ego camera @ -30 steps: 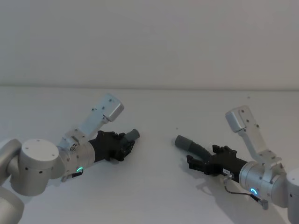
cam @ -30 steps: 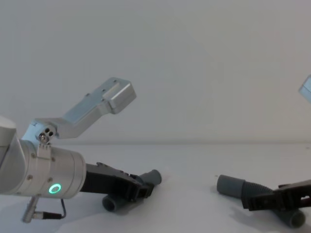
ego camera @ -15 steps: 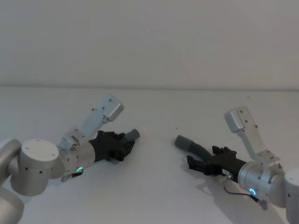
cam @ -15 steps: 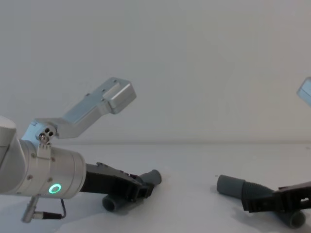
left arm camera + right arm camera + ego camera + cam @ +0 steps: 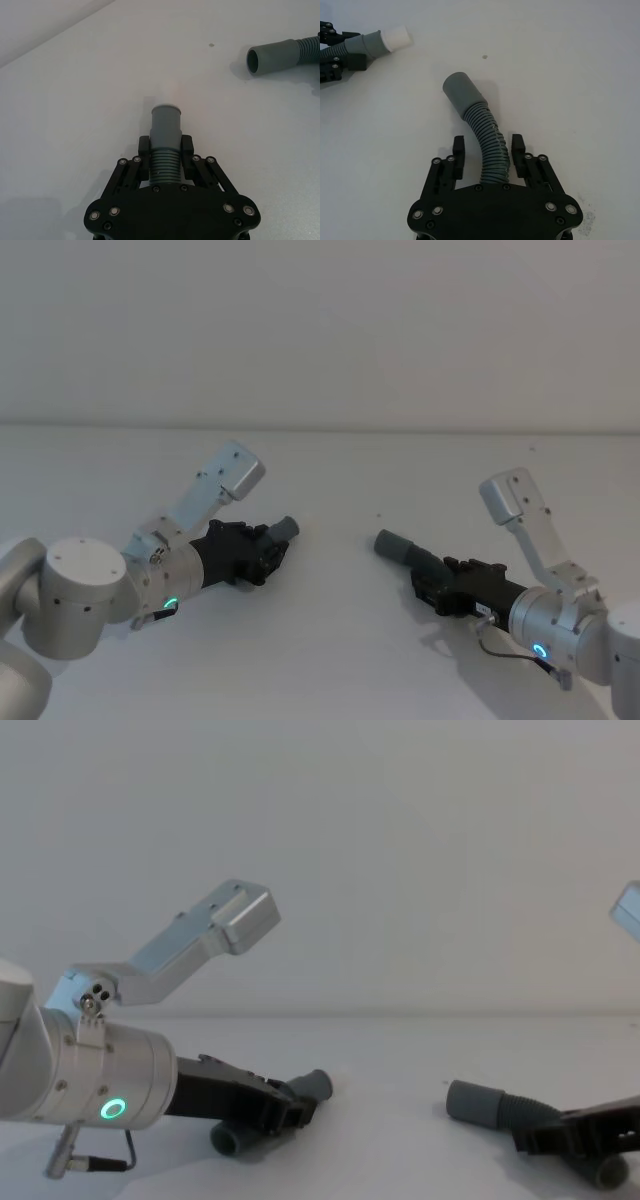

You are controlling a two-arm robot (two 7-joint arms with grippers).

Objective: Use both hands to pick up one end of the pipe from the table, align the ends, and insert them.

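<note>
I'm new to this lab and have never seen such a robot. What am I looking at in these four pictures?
This is a robot with two silver arms, each ending in a black two-fingered claw. One picture looks down from its head and one looks across from its chest. The other two come from cameras on the wrists, just behind each claw. On the plain white table are two curved pieces of dark grey ribbed plastic hose. The left claw is shut on the short hose piece, whose smooth cuff sticks out ahead. The right claw is open, with its fingers either side of the longer hose piece. That piece lies on the table, not gripped yet.
</note>
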